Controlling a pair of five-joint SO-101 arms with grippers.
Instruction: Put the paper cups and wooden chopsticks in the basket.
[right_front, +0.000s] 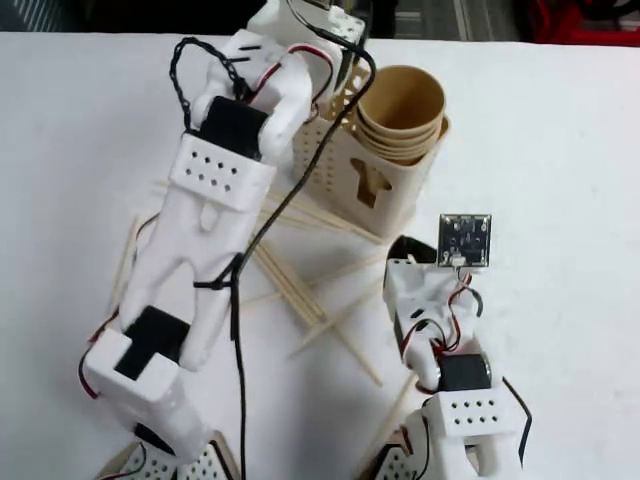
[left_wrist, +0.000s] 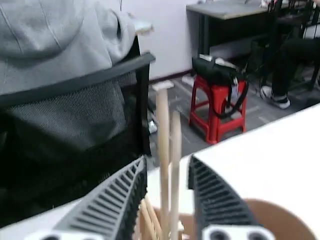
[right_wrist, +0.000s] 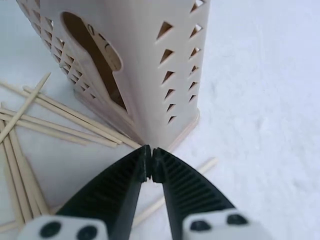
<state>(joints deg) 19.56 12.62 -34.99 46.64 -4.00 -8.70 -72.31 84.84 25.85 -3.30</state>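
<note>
The left gripper (left_wrist: 167, 162) hangs released over the basket (right_front: 385, 190), with two upright chopsticks (left_wrist: 162, 125) between its parted jaws. Loose chopsticks (right_front: 300, 290) lie scattered on the desk (right_front: 560, 150). Stacked paper cups (right_front: 402, 105) sit in the basket. The right gripper (right_wrist: 151, 162) is clenched and empty, just beside the basket's corner.

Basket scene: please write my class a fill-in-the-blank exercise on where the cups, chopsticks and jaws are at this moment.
1. The paper cups sit stacked ___ the basket.
2. The right gripper has its jaws ___.
3. Between the jaws of the left gripper stand ___ upright chopsticks.
4. The other chopsticks lie loose on the ___.
Missing words: inside; shut; two; table.
</note>
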